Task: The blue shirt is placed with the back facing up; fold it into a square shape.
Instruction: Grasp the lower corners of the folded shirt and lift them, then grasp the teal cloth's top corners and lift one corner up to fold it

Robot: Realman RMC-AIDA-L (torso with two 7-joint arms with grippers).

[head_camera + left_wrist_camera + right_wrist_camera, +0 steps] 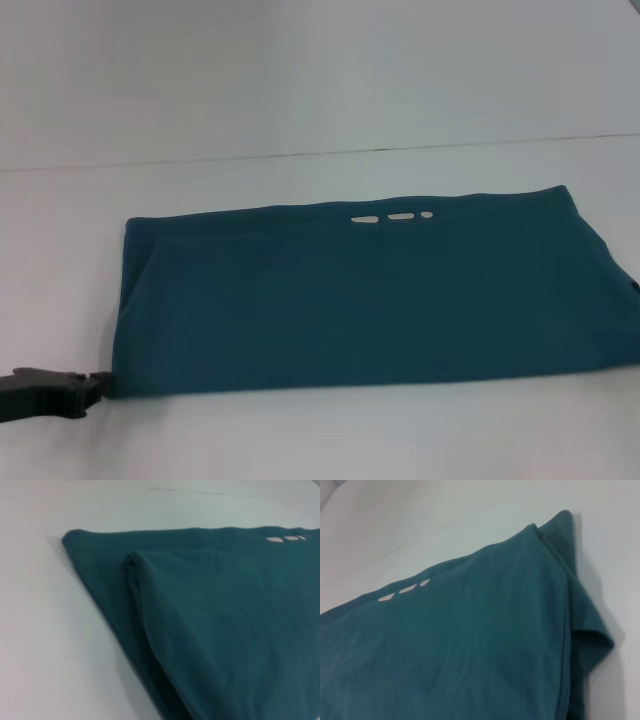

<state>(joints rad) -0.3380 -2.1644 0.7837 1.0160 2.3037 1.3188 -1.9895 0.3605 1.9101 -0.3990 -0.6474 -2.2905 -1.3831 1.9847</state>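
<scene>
While the left hand [100, 385] sits low at the near-left corner of the blue shirt [370, 300], touching or just beside the hem, I can't tell whether it's holding cloth, since only a dark stub shows at the edge of the head view. The right hand isn't visible anywhere, so no word on its state either. The shirt lies on the white table [300, 440] as a wide flat band, already folded along its length w/ sleeves tucked under, running off the right edge of the head view. Risk nearest first: if that left corner is pinched thru only the top layer, lifting will peel the layers apart, and the left wrist view shows the upper fold edge [135, 580] sitting inside the lower one, not flush. At the right end the tucked sleeve [590, 640] bulges out loosely, so it could slip free in a cross fold. Farther back, the white marks [392, 216] sit near the far edge. Uneven lifting btwn the two ends would likely skew that edge and spoil the square.
</scene>
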